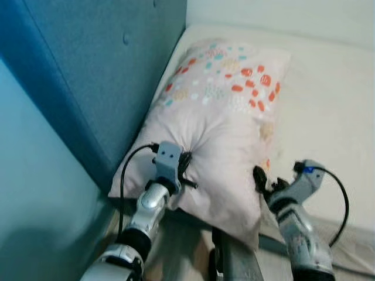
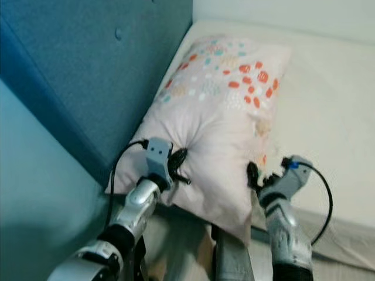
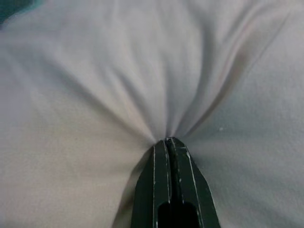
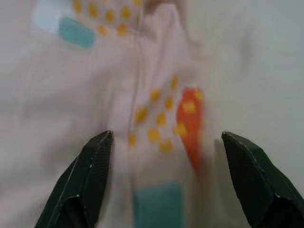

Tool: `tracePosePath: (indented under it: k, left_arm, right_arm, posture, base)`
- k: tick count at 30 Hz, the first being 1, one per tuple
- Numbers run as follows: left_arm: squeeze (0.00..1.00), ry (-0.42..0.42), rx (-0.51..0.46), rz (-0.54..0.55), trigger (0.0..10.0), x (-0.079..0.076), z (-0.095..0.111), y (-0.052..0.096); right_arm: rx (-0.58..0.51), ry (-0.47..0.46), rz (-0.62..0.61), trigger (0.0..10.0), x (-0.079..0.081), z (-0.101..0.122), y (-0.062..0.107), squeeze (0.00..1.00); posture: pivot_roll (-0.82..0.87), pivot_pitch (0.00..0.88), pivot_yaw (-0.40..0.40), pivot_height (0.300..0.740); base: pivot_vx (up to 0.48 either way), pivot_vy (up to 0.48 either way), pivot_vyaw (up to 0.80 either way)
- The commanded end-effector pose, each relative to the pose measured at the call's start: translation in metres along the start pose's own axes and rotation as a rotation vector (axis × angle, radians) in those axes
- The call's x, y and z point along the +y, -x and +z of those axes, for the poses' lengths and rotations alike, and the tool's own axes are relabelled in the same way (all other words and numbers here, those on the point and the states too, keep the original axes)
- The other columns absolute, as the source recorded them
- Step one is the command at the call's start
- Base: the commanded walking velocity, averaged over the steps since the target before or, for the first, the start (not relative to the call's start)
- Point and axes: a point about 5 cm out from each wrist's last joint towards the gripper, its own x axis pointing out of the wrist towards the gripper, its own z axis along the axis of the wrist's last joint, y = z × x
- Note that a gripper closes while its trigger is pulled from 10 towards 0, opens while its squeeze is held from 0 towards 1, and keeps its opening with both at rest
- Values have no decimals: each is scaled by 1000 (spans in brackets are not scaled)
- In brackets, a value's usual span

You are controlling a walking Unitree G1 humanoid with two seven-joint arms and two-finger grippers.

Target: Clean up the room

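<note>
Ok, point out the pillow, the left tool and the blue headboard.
pillow point(image 1: 225, 111): left eye view, middle of its patterned top.
left tool point(image 3: 167, 141): left wrist view, fingertips pinching pillow fabric.
blue headboard point(image 1: 105, 64): left eye view, padded face.

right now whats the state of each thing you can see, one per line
pale pink pillow with orange and teal spots: lying on the bed against the headboard, fabric bunched near its lower edge
left gripper: jaws shut on a pinch of pillow fabric
right gripper: jaws open, at the pillow's edge
cream bed sheet: flat
</note>
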Motion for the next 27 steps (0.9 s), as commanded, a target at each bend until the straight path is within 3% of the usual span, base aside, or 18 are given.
tracePosePath:
  k: [1,3,4,5,11,14,18,21,23,27]
  left_arm:
    - [0,10,13,34,0,6,-2,5]
    - [0,4,-5,45,0,9,1,6]
    - [0,4,-5,45,0,9,1,6]
    - [0,-1,-17,52,0,11,4,7]
    - [0,-14,-51,54,0,13,14,11]
    - [0,-25,-64,50,0,13,19,16]
    - [0,-33,-63,48,0,12,21,22]
    - [0,-31,-57,49,0,11,21,24]
    - [0,-29,-50,41,0,10,22,26]
    - [0,-26,-45,33,0,8,22,27]
  right_arm:
    - [-71,-153,6,10000,-8,10,-8,0]
    - [-130,-276,8,10000,-12,23,-17,0]
    - [-130,-276,8,10000,-12,23,-17,0]
    - [-170,-366,26,10000,-15,31,-22,0]
    - [-192,-469,161,10000,-4,48,-34,0]
    - [-99,-404,107,10000,4,42,-45,0]
    - [-53,-369,75,10000,13,41,-52,0]
    - [-38,-373,82,10000,17,41,-54,0]
    - [34,-309,57,10000,23,34,-57,0]
    - [55,-279,51,10000,24,32,-58,0]
  posture:
    - [65,347,20,535]
    - [99,356,23,535]
    - [99,356,23,535]
    - [132,364,24,535]
    - [189,383,28,535]
    - [237,406,32,535]
    - [262,427,40,535]
    - [263,429,41,535]
    - [264,440,44,535]
    - [264,441,44,535]
  base:
    - [0,0,0]
    - [0,0,0]
    - [0,0,0]
    - [0,0,0]
    - [0,0,0]
    - [0,0,0]
    - [0,0,0]
    - [0,0,0]
    - [0,0,0]
    - [0,0,0]
